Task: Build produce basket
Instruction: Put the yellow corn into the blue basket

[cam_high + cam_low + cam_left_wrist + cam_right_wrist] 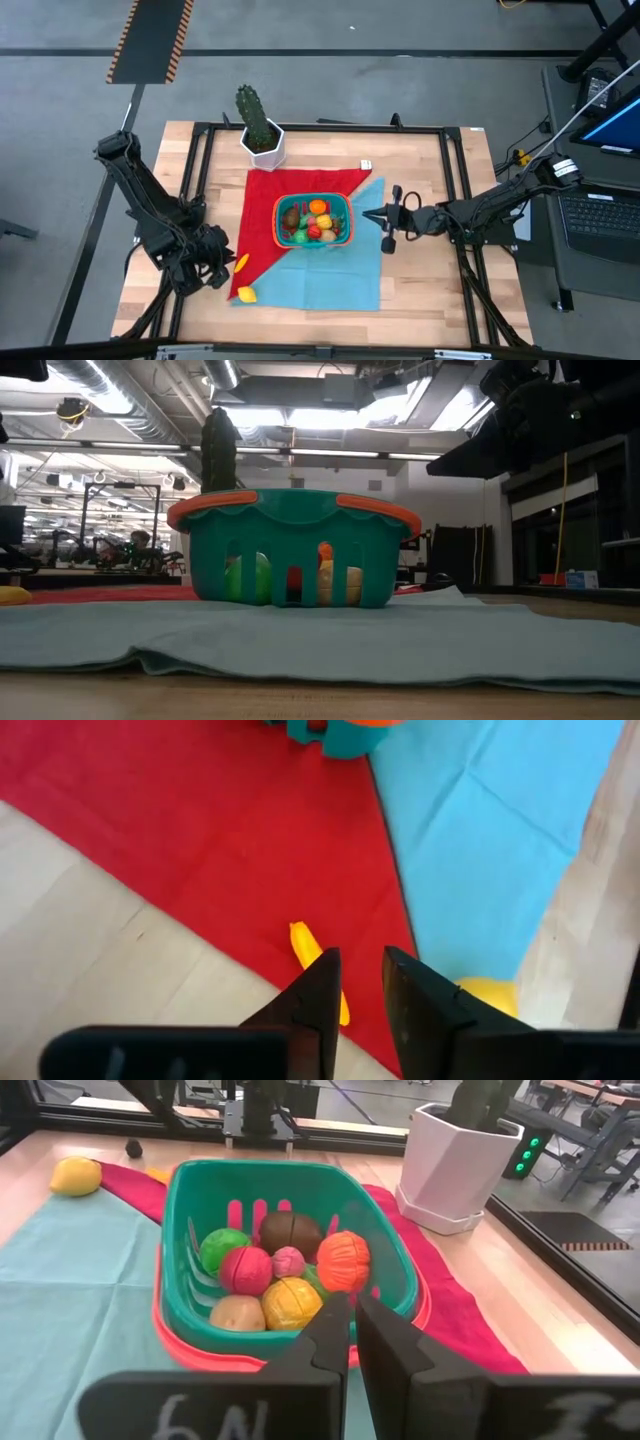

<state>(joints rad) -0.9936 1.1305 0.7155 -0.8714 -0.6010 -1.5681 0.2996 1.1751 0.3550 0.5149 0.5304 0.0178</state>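
High view: basket (314,221) sits mid-surface on a two-tone cloth, red half (268,225) and blue half (335,275) meeting along a diagonal beneath it. Basket holds mixed produce: green (224,1246), brown (291,1232), orange (343,1260), pink-red (246,1270), small pink (288,1261), yellow (291,1302) and tan (238,1314) pieces, packed touching one another. Two pieces lie outside the basket, both off its left-arm side near the cloth's edge: a slim orange-yellow piece (306,948) on the red half, and a round yellow piece (246,294) at the cloth's corner, farther from the basket. Left pincer (360,990) hangs above the table just to the left of the slim piece, fingers narrowly parted, one finger (320,995) hiding the piece's middle in the wrist view; it does not have hold of it. Right pincer (374,214) sits just beside the basket on the opposite side, over the blue half, fingers pressed together, holding nothing. White pot with cactus (261,135) stands behind the basket on bare wood, just off the red cloth's far edge. Low view: basket's slotted wall shows green, orange and yellow pieces through the gaps.
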